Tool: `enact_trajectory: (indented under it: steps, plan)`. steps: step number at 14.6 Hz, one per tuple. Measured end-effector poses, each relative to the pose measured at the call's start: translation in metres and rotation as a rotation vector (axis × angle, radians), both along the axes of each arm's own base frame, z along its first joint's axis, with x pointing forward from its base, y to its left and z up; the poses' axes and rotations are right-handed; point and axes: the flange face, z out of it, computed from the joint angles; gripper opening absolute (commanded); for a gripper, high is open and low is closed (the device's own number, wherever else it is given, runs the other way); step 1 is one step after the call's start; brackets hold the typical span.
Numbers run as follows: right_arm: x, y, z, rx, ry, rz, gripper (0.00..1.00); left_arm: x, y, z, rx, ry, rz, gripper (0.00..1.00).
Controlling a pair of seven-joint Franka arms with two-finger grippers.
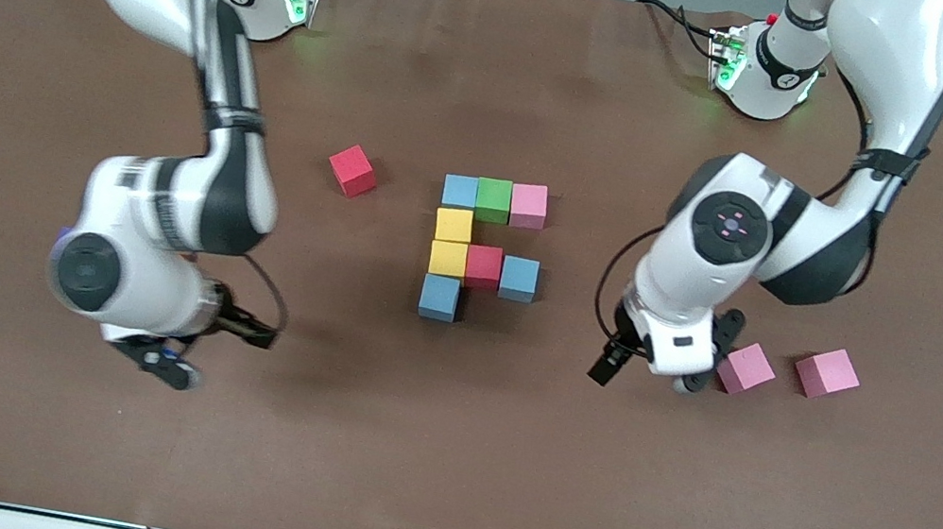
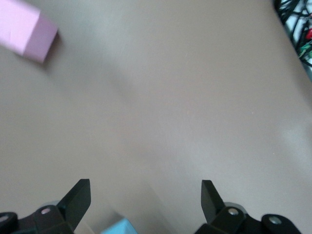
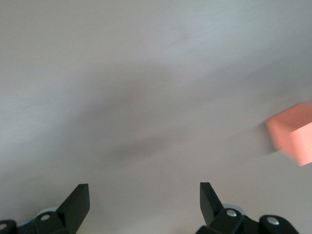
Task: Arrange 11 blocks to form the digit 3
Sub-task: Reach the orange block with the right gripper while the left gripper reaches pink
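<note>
Eight blocks touch in the middle of the table: a light blue (image 1: 460,191), green (image 1: 493,199) and pink (image 1: 528,205) row, two yellow (image 1: 453,225) (image 1: 448,258), a red (image 1: 483,266) and light blue (image 1: 518,278), and a light blue (image 1: 438,296) nearest the camera. A loose red block (image 1: 352,170) lies toward the right arm's end. Two pink blocks (image 1: 746,368) (image 1: 827,373) lie toward the left arm's end. My left gripper (image 1: 684,367) (image 2: 146,192) is open and empty beside the nearer pink block (image 2: 27,29). My right gripper (image 1: 163,359) (image 3: 145,192) is open and empty over bare table. An orange block (image 3: 292,139) shows only in the right wrist view.
A light blue corner (image 2: 119,228) shows at the edge of the left wrist view, between the finger bases. The brown table (image 1: 440,451) lies bare between the figure and the front edge. Both arm bases stand along the edge farthest from the camera.
</note>
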Motion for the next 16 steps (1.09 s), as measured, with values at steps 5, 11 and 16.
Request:
enact_trajectory:
  steps: [5, 11, 16]
  plan:
    - [-0.008, -0.122, -0.019, 0.002, 0.011, 0.205, 1.0, 0.013, 0.083, 0.049, 0.086, 0.032, -0.279, 1.0]
    - [-0.03, -0.137, -0.08, -0.001, 0.016, 0.398, 1.0, -0.017, 0.158, 0.136, 0.103, 0.107, -0.487, 1.0]
    - [-0.04, -0.159, -0.096, 0.006, 0.031, 0.418, 1.0, -0.067, 0.212, 0.183, 0.11, 0.116, -0.656, 1.0]
